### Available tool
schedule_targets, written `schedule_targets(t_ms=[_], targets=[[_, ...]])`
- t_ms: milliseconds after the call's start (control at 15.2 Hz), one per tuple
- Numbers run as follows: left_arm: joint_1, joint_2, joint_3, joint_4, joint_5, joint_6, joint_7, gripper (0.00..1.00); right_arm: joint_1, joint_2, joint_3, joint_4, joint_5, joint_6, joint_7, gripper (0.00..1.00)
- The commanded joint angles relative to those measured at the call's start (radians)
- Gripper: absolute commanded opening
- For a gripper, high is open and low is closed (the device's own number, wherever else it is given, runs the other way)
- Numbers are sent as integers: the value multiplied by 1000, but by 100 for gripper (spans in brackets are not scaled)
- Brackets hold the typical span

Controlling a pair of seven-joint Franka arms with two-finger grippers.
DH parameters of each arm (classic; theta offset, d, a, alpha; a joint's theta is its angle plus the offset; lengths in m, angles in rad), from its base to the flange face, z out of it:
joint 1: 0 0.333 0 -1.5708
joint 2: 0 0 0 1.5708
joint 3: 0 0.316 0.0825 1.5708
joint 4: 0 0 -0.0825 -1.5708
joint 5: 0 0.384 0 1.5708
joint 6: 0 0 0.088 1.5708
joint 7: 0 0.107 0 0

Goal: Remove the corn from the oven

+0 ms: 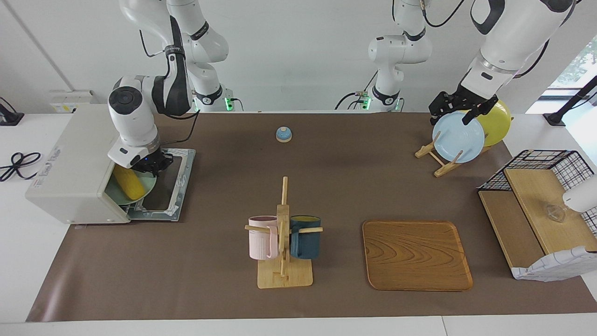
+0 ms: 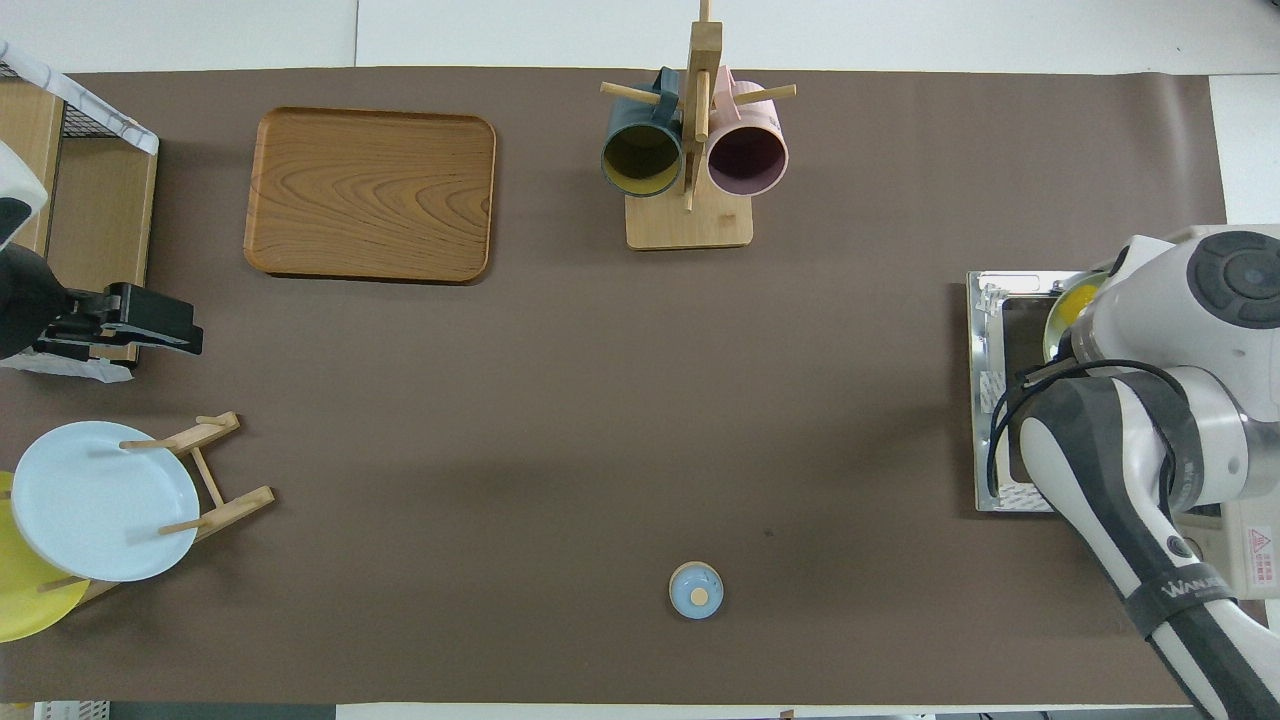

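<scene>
Past the mug rack (image 1: 283,233), at nine o'clock, the right gripper (image 1: 150,164), fingers' spread untellable, reaches the oven (image 1: 77,170) mouth; the corn (image 1: 128,183), probably light, stiff and ridged, suits a mid-cob grip, while the left gripper (image 1: 459,109) waits.

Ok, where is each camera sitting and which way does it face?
Facing view: high across the table, looking at both robots; both arms show in part, right pincer at the oven mouth by the corn, left pincer over the plate rack.
Overhead view: above the robots' end, looking steeply down; right forearm and left pincer show.
Shared: mug tree, wooden tray, bell.
</scene>
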Motion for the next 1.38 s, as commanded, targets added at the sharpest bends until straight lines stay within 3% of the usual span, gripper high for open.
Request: schedule_targets(t_ms=[0,461,658,855,921,1118,1316], targets=[[0,-9,0,1,2,-5,-6,100,95,26,3,85,-15,-91,88,0],[-1,-9,0,2,2,-4,-6,100,349,49,8,152,-16,-154,482,0],[-1,-9,-1,1,2,-5,-3,100,451,168,11,313,10,-241,662,0],[-1,-7,-3,1,0,7,-6,100,604,398,11,598,65,-323,936,0],[-1,-9,-3,1,0,8,-5,100,624,446,13,643,79,-315,1016,0],[-1,-7,-3,1,0,10,1,100,650,483,31,640,108,-205,1102,0],[0,-7,-3,2,-3,16,1,100,649,480,33,564,172,-107,1118,0]])
